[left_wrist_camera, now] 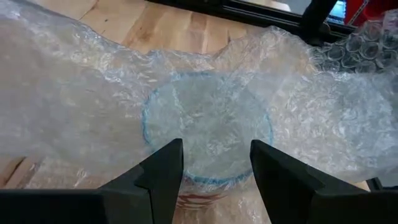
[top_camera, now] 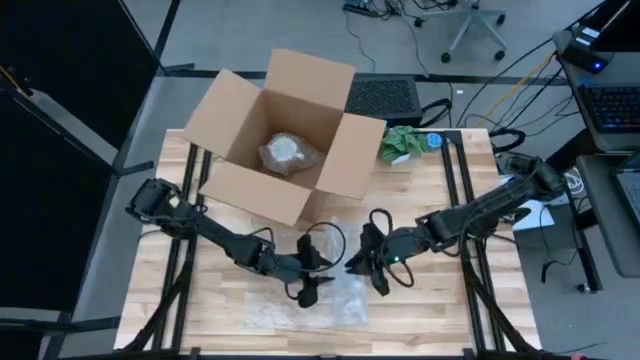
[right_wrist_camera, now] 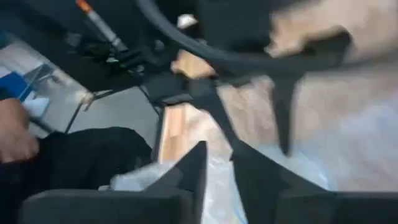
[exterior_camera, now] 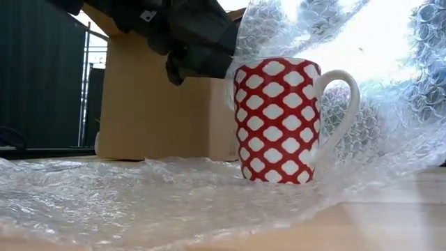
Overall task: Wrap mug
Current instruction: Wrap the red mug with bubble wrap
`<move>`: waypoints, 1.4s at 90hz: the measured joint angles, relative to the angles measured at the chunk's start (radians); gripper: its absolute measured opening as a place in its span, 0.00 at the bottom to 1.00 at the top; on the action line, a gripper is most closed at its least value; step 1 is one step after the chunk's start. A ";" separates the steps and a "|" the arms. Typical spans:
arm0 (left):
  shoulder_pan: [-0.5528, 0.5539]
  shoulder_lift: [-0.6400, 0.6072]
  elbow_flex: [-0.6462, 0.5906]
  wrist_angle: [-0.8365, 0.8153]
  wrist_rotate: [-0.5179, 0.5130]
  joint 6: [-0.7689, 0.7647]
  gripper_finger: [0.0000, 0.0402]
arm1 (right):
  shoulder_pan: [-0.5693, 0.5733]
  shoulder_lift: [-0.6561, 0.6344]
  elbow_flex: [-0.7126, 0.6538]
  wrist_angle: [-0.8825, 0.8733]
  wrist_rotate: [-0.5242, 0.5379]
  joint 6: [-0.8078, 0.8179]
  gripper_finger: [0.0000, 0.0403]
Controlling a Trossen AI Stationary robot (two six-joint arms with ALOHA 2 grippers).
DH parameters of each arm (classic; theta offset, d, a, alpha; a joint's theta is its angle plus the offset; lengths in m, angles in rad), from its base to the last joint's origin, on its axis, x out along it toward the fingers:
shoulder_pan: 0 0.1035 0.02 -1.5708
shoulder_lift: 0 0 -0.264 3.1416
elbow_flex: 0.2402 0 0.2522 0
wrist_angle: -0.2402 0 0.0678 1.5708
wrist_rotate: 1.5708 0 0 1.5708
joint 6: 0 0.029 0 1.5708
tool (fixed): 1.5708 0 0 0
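On the wooden desk (top_camera: 440,230), the left hand (top_camera: 312,287) hovers over the bubble wrap (exterior_camera: 125,195), its fingers (left_wrist_camera: 163,171) spread wide on either side of the wrap-covered rim of the mug (exterior_camera: 279,118). That red-and-white patterned mug stands upright on the sheet near the desk's front middle, with wrap lifted up behind it and in front of the open cardboard box (top_camera: 285,135). Just to the right, the right hand (top_camera: 375,265) is narrowed on a pinched edge of the bubble wrap.

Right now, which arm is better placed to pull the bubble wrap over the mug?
Probably the left. Its claw is open directly above the mug, already draped by bubble wrap. The right claw sits beside the sheet, pinching its edge.
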 joint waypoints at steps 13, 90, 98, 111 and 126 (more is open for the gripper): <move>0.000 0.000 0.000 0.002 0.015 0.000 0.45 | 0.003 0.051 0.184 -0.287 0.031 -0.090 0.43; 0.000 0.000 0.000 0.004 0.028 0.000 0.45 | -0.025 0.580 0.494 -0.826 0.170 0.138 0.66; 0.000 0.000 0.000 0.004 0.028 0.000 0.45 | -0.032 0.604 0.493 -0.813 0.162 0.138 0.66; 0.000 0.000 0.000 0.004 0.029 0.000 0.45 | -0.041 0.620 0.493 -0.803 0.156 0.138 0.66; 0.000 0.000 0.000 0.004 0.029 0.000 0.45 | -0.042 0.578 0.488 -0.807 0.156 0.115 0.66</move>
